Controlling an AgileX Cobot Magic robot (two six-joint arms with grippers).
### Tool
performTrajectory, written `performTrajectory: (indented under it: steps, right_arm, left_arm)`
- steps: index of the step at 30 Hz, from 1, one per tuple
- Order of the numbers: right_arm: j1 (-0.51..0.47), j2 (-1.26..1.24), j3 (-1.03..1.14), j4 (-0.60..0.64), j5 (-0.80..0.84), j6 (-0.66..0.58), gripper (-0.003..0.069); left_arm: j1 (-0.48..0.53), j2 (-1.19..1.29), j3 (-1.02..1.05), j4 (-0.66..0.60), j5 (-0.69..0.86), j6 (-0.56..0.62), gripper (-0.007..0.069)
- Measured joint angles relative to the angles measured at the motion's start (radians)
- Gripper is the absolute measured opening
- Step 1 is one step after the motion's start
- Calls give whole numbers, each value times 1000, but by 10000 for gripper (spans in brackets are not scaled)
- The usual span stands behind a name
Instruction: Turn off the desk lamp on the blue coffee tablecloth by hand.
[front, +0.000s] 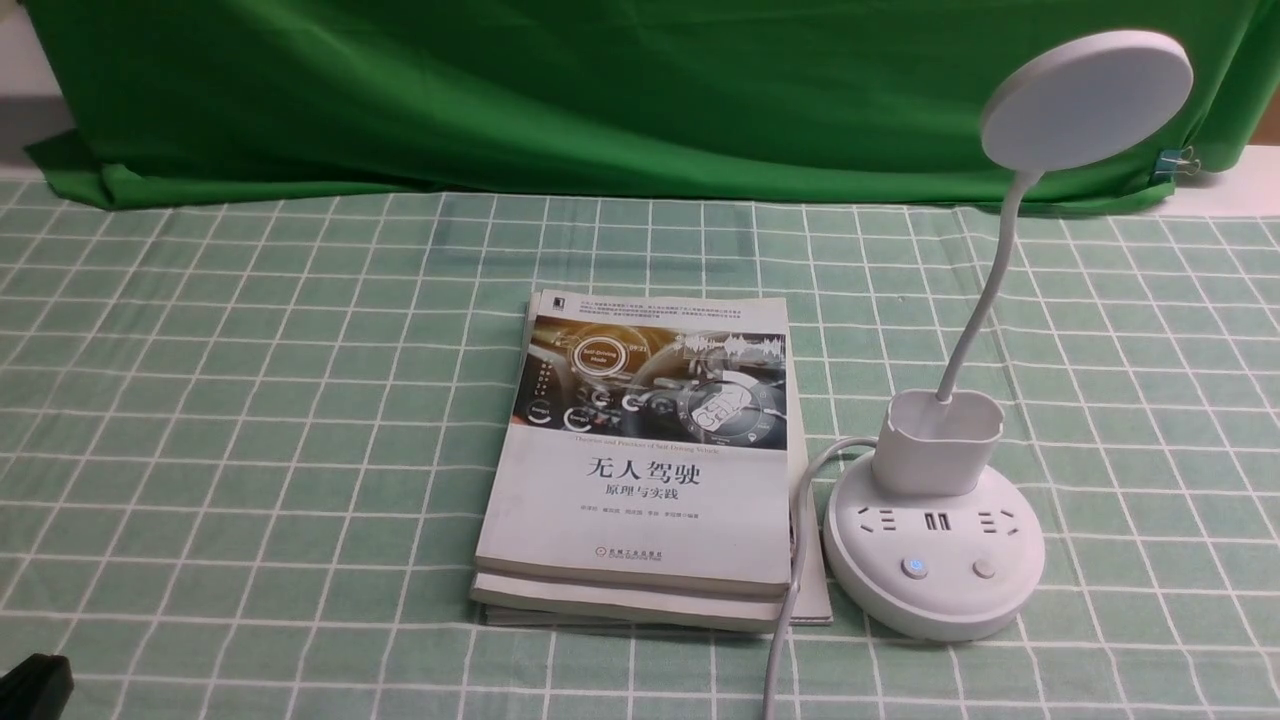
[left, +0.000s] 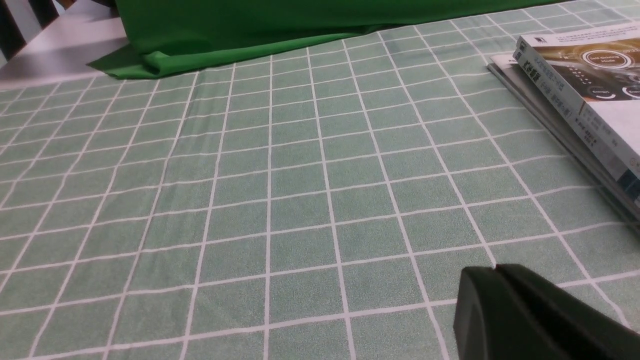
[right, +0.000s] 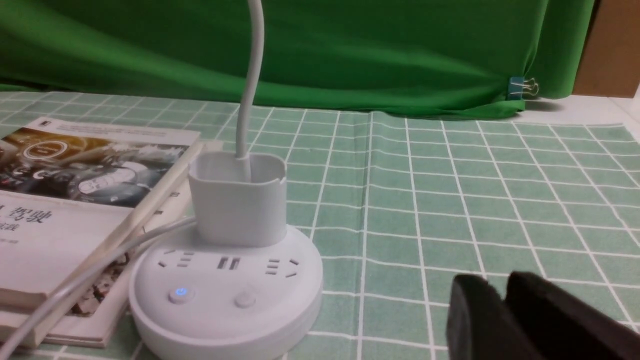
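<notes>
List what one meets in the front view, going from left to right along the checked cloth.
Left claw → stack of books → white cable → desk lamp.

Camera placement: one fixed front view, two wrist views

Front: raised, looking forward and down over the grid tablecloth (front: 250, 400) to the green backdrop (front: 600, 90); left wrist: low, close to the cloth, books (left: 590, 85) at its edge; right wrist: low, near the desk lamp (right: 227, 280); all three share the books.
</notes>
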Motion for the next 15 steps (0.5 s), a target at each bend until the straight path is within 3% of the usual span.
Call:
performTrajectory:
  steps: [15]
  right_arm:
    - [0, 0, 0, -1, 0, 0, 153]
  left_arm:
    - [0, 0, 0, 0, 0, 0, 0]
